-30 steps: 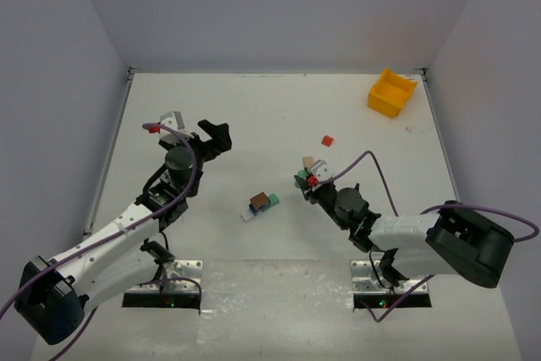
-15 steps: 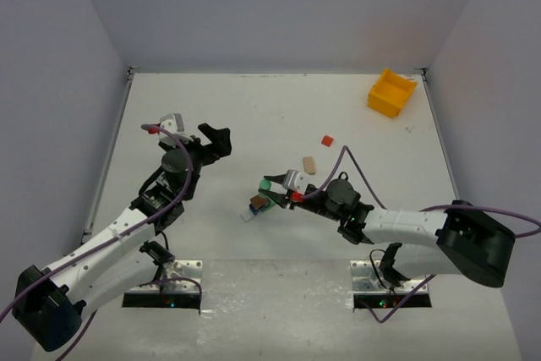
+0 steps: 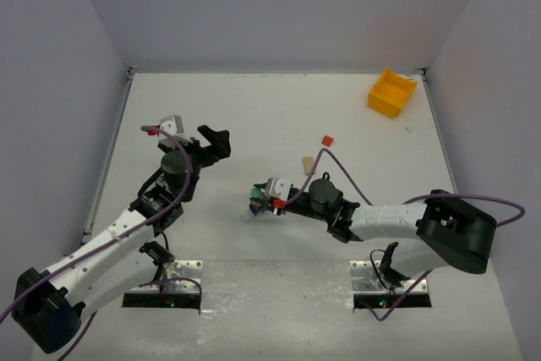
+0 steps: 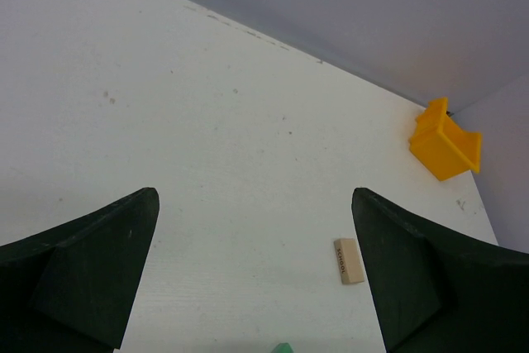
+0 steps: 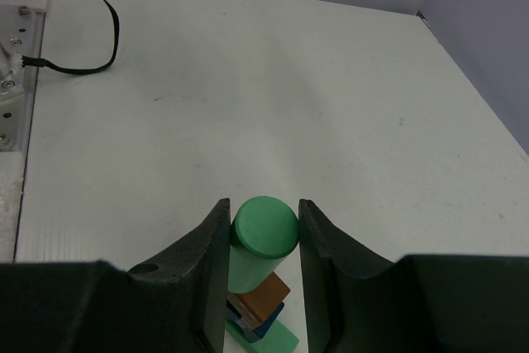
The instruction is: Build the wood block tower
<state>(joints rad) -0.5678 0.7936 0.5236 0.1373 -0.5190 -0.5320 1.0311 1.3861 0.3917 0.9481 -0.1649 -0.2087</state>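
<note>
The right tool [image 5: 263, 219] clamps a green cylinder [image 5: 264, 229] upright over the tower [image 5: 261, 295], mid-tabletop [image 3: 254, 107]; the left tool [image 4: 254, 204] gapes wide, holding nothing.

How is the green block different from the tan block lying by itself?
The green block is a round cylinder; the tan block is a flat rectangle. The green block stands upright, while the tan block lies flat. The green block is squeezed by the right gripper over the stack; the tan block sits alone on the table, untouched. Both are small building pieces.
</note>
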